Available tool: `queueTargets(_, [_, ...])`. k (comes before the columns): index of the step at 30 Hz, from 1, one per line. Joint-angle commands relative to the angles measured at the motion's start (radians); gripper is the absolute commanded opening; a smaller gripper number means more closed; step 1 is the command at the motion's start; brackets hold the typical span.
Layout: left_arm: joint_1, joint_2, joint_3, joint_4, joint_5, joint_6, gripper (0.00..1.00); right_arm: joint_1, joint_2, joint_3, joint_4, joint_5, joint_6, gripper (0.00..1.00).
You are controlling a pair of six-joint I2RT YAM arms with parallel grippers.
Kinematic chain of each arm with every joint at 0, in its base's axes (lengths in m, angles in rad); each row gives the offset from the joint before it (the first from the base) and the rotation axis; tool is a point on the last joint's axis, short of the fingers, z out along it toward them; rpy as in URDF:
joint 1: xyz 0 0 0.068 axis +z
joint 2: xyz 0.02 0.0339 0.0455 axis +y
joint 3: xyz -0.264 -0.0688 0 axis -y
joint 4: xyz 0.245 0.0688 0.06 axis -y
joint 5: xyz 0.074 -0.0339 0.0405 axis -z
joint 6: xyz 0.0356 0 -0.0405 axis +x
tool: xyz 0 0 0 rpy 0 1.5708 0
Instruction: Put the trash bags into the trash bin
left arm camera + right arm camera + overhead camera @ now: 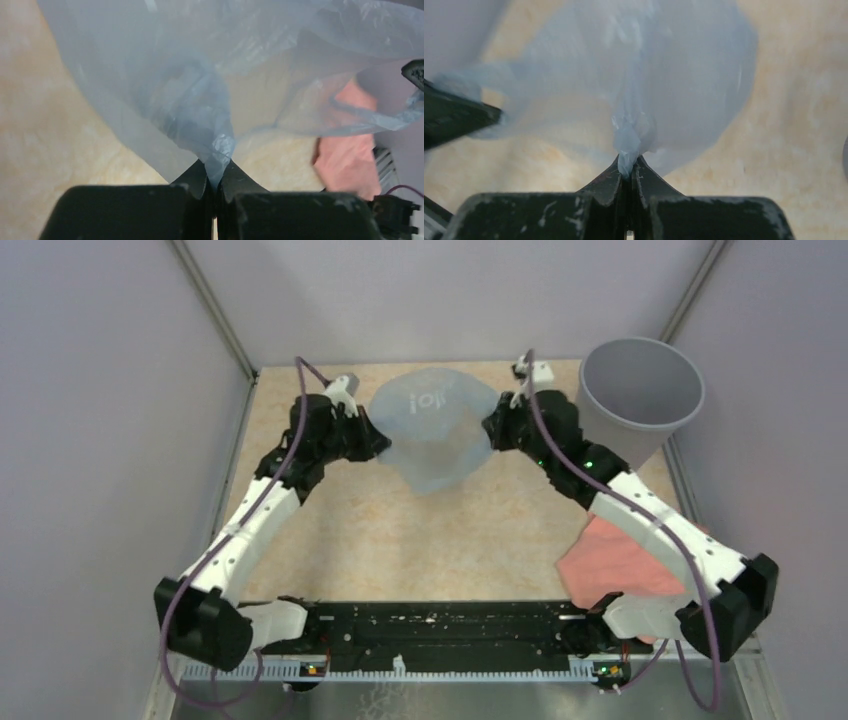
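One piece of print shows, in the top view: a short row of white marks [428,401] on the upper part of the pale blue trash bag [433,440]. The marks look like three or four characters, perhaps letters or a small logo, but they are too small and blurred to read. In both wrist views the crinkled plastic of the bag shows nothing legible.

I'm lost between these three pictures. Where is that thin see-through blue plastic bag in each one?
Top external: thin translucent pale blue plastic bag, top centre.
Left wrist: fills the upper picture, pinched in the left tool.
Right wrist: upper centre, pinched in the right tool.
Shared landmark: beige tabletop beneath it.
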Motion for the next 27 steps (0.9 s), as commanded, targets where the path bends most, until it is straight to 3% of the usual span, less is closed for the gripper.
queueTargets(1, [-0.007, -0.125, 0.145, 0.093, 0.009, 0.033, 0.0, 0.009, -0.09, 0.162, 0.022, 0.057, -0.045, 0.0])
queueTargets(10, [-0.007, -0.129, 0.159, 0.092, -0.047, 0.037, 0.0, 0.01, -0.082, 0.16, -0.036, 0.119, -0.073, 0.0])
queueTargets(14, [-0.007, -0.066, 0.216, 0.178, -0.074, 0.04, 0.0, 0.007, -0.05, 0.198, 0.029, 0.242, -0.112, 0.0])
queueTargets(16, [-0.007, -0.016, 0.313, 0.219, -0.079, 0.041, 0.0, 0.008, -0.036, 0.26, 0.086, 0.288, -0.165, 0.0])
queueTargets(19, [-0.016, 0.075, 0.579, 0.215, -0.051, 0.045, 0.0, 0.009, -0.02, 0.446, 0.139, 0.293, -0.235, 0.0])
queueTargets(23, [-0.072, 0.135, 0.923, 0.195, -0.06, 0.081, 0.0, 0.009, -0.062, 0.675, 0.231, 0.117, -0.29, 0.0])
queueTargets(27, [-0.108, 0.05, 0.928, 0.307, -0.092, 0.112, 0.0, 0.009, -0.189, 0.589, 0.465, -0.007, -0.267, 0.0])
